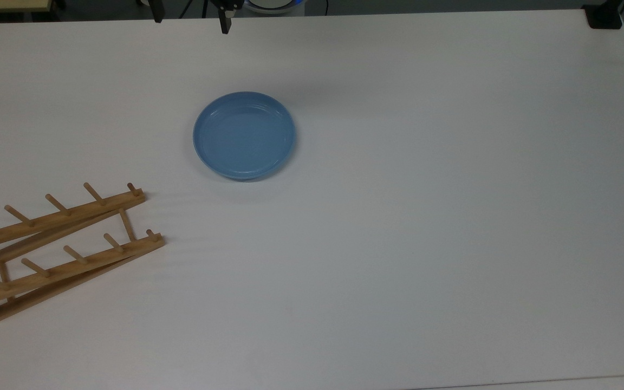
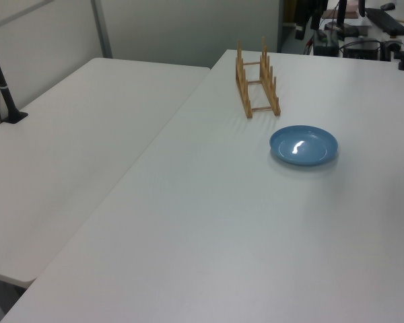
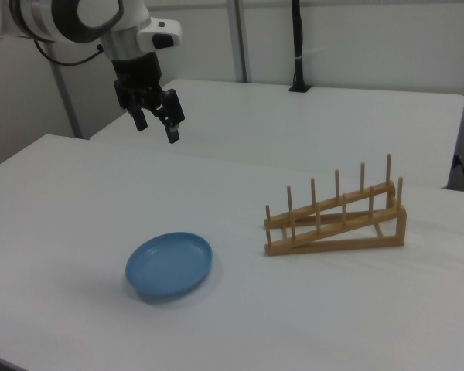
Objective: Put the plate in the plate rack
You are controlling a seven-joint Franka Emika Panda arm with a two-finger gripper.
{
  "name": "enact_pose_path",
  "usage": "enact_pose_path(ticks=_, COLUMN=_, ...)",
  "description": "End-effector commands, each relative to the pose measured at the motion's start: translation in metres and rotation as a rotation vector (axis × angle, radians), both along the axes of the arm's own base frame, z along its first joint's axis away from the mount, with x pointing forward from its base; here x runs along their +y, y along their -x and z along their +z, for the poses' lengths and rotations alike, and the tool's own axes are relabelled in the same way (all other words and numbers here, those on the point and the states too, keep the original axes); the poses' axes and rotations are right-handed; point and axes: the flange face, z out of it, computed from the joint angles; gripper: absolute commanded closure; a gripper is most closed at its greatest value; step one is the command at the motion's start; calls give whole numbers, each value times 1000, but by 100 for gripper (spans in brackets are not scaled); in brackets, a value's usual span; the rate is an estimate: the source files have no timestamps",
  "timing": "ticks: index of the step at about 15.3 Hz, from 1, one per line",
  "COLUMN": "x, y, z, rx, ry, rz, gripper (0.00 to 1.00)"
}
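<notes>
White table [image 1: 426,216], big, bare apart from the two task items. Plate rack [image 3: 336,220] comes next in size: wooden, two sloped rails with upright pegs, standing on the table to the right view's right, every slot free. In the top view it sits at the lower left corner [image 1: 57,249], long axis running roughly left-right with a slight tilt.

Plate [image 3: 169,265], light blue and shallow, lies flat, rim up, on the table, well apart from the rack; in the top view [image 1: 244,135] it is up and to the right of the rack's near end, in the left view [image 2: 304,145] just in front of the rack.

My gripper [image 3: 156,117] hangs high above the table, fingers spread apart and pointing down, holding nothing. In the right view the plate lies below me and a touch right; the top view puts my fingertip at the top edge, the plate straight down the frame from it.

Judgement: task not started. Next move is a descent toward the plate's rim, since a flat plate gives me only its edge to pinch.
</notes>
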Motion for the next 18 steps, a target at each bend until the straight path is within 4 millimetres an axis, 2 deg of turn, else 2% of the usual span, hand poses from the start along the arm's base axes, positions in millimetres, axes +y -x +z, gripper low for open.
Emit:
enact_pose_path(ticks=1, x=2, y=3, z=-1, rx=-3, ry=21, rz=19, gripper=0)
enact_pose_path(ticks=6, x=2, y=4, z=0, rx=-3, ry=23, rz=39, gripper=0)
enact_pose_path(ticks=8, x=1, y=6, z=-3, rx=16, ry=34, rz=159, gripper=0)
enact_pose_path(ticks=11, x=-9, y=18, z=-7, rx=106, ry=60, rz=431, gripper=0)
enact_pose_path(ticks=13, x=-16, y=21, z=-13, rx=157, ry=76, rz=517, gripper=0)
enact_pose_path(ticks=15, x=-24, y=19, z=-38, rx=207, ry=110, rz=519, gripper=0)
enact_pose_path(ticks=18, x=-36, y=13, z=-94, rx=225, ry=199, rz=535, gripper=0)
